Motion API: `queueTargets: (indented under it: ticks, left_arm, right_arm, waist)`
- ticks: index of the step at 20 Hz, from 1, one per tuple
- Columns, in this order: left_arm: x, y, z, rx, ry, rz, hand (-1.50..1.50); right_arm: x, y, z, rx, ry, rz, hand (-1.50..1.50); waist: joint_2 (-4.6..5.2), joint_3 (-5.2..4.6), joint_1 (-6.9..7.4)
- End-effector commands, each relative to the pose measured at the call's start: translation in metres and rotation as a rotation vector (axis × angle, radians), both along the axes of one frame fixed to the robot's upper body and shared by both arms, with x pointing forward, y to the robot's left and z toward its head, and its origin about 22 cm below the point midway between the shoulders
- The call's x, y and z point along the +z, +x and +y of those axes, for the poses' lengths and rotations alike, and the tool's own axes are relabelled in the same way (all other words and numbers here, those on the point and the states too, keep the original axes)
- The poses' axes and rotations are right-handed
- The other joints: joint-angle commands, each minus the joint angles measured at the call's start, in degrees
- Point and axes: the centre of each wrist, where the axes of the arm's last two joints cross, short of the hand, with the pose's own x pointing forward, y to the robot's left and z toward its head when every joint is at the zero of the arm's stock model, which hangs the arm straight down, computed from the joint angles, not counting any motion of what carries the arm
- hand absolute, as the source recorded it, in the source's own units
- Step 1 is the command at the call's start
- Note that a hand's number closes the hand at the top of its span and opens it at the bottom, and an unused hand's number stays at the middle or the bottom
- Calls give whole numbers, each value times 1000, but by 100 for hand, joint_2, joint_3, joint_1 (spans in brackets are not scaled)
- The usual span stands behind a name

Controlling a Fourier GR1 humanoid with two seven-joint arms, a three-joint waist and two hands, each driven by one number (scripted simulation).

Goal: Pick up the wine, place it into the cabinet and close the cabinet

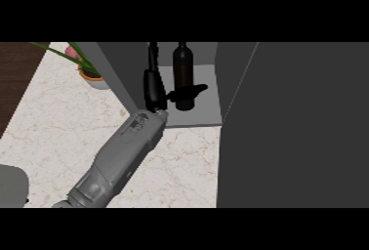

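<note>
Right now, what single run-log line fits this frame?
phase: placing | dark wine bottle: upright in grey cabinet | hand: open beside bottle | door: open

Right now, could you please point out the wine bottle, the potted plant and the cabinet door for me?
wine bottle (184, 73), head view, dark body.
potted plant (92, 75), head view, orange pot rim.
cabinet door (302, 122), head view, middle of the dark open panel.

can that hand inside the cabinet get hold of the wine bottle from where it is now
Probably yes. The hand is already inside the open cabinet, thumb touching the upright wine bottle, nothing between them.
</note>
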Motion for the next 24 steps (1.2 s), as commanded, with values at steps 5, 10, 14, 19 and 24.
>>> queueTargets:
  ticks: [5, 10, 14, 19, 24]
  left_arm:
    - [0, -28, -3, -123, -47, -48, -150]
    - [-6, -67, -15, -223, -118, -64, -150]
    - [1, -80, 1, -238, -189, -60, -150]
    - [6, -125, 24, -274, -191, -62, -150]
    - [17, -130, 55, -288, -165, -75, -150]
  right_arm:
    - [36, -27, -3, -42, -6, -43, -150]
    - [34, -19, 1, -44, 0, -50, -150]
    - [41, -24, 2, -74, 0, -48, -150]
    - [39, -20, -1, -73, -44, -46, -150]
    - [49, -20, -7, -50, -73, -59, -150]
  waist:
    - [-70, 8, 248]
    - [-64, 6, 293]
    - [-56, 5, 270]
    - [-76, 8, 333]
    - [-43, 8, 257]
